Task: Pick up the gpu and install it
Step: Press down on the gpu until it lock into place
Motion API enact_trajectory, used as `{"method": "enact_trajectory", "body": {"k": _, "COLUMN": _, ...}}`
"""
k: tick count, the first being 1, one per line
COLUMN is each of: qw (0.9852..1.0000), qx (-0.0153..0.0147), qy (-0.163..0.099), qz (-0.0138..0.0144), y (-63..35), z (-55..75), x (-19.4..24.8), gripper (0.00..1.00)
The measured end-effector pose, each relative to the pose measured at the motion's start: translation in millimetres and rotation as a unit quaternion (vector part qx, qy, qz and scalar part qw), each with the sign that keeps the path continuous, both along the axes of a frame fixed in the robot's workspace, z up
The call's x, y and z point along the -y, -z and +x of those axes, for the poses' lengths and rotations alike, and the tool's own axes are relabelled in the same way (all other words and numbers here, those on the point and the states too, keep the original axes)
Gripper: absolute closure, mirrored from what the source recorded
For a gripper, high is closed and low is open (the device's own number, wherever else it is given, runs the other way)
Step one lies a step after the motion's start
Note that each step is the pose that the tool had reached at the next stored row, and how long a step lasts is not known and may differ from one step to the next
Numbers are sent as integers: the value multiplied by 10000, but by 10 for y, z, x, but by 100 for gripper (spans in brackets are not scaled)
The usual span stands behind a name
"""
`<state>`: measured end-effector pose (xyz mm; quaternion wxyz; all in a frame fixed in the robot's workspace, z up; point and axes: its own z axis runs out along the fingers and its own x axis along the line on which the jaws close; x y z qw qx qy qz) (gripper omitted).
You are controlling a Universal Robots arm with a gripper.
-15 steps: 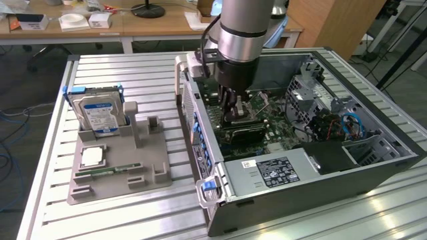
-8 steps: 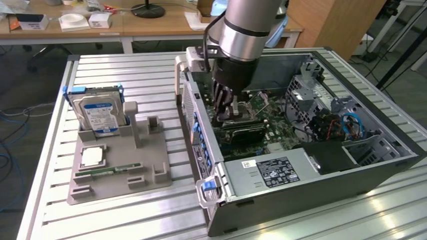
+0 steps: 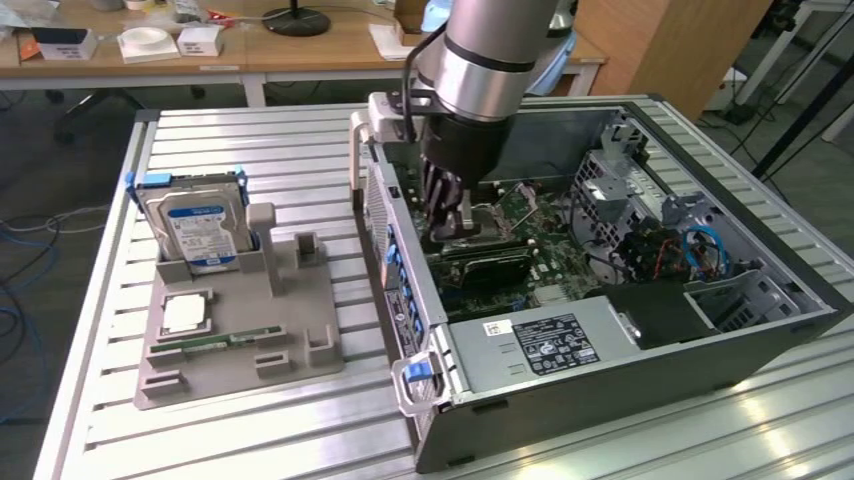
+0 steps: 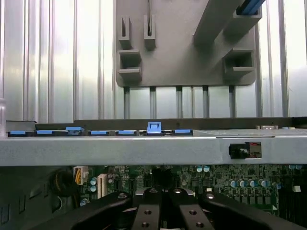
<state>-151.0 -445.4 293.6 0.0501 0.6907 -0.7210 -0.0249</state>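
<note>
Your tool (image 3: 457,232) is down inside the open case (image 3: 747,330), its fingers (image 4: 148,211) drawn fully together just above the motherboard (image 3: 561,262). Right under it stands the gpu (image 3: 487,268), a dark flat card on edge on the board, its long axis running from the slotted rear wall of the case, on the exterior view's left, toward the drive bays on that view's right. So the card sits directly below the fingertips, not off to either side, and its length crosses the line of the arm. Whether the fingers press on its top edge you cannot tell: the arm's body covers the contact in the exterior view, and the wrist view cuts the fingertips off. Whether the card's edge is home in its slot is hidden too. Just beyond the tool, the case's side rail (image 4: 144,149) with its blue clips (image 4: 153,127) crosses the wrist view. Nearer the exterior camera than the tool, the power supply (image 3: 547,342) fills the case's near corner. Farther out, on the slatted tabletop (image 3: 267,440), stands the grey fixture (image 3: 254,320), with a hard drive (image 3: 198,230) upright in it, a processor (image 3: 183,313) lying flat, and a thin green stick (image 3: 214,343) beside that.
</note>
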Motion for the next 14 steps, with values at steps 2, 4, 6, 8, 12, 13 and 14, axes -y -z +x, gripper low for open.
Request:
{"method": "enact_trajectory", "body": {"k": 2, "qw": 10000, "qx": 0, "qy": 9, "qz": 1, "y": 0, "z": -10, "x": -14, "gripper": 89}}
{"method": "enact_trajectory", "body": {"k": 4, "qw": 10000, "qx": 1, "qy": 17, "qz": 1, "y": 1, "z": -23, "x": -21, "gripper": 89}}
{"method": "enact_trajectory", "body": {"k": 6, "qw": 10000, "qx": 1, "qy": 29, "qz": 1, "y": 1, "z": -43, "x": -22, "gripper": 89}}
{"method": "enact_trajectory", "body": {"k": 8, "qw": 10000, "qx": 2, "qy": 41, "qz": 0, "y": 0, "z": -65, "x": -21, "gripper": 89}}
{"method": "enact_trajectory", "body": {"k": 12, "qw": 10000, "qx": 1, "qy": 51, "qz": 1, "y": 1, "z": -77, "x": -22, "gripper": 89}}
{"method": "enact_trajectory", "body": {"k": 13, "qw": 10000, "qx": 1, "qy": 52, "qz": 1, "y": 1, "z": -78, "x": -22, "gripper": 89}}
{"method": "enact_trajectory", "body": {"k": 14, "qw": 10000, "qx": 1, "qy": 52, "qz": 0, "y": 0, "z": -78, "x": -22, "gripper": 89}}
